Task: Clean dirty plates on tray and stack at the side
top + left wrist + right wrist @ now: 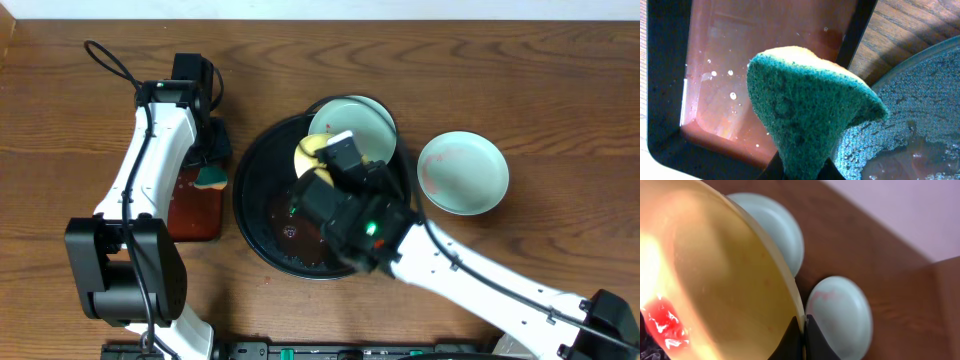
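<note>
Near the left edge: clamps a green sponge (810,115) in the left gripper (804,172), above the rectangular tray (190,215) of reddish water. Swing that sponge rightward to the black round tray (250,215) at the table's middle. There, pinches the yellow plate (715,275) by its rim in the right gripper (801,335), tilted, red smear (665,322) low on its face. Hold it steady over the tray so drips land inside; scrub lightly, pressing against the pinch, not away. Further right: one mint plate (362,125) in the tray's far part, a second mint plate (462,173), smeared pink, on bare wood toward the right edge.
</note>
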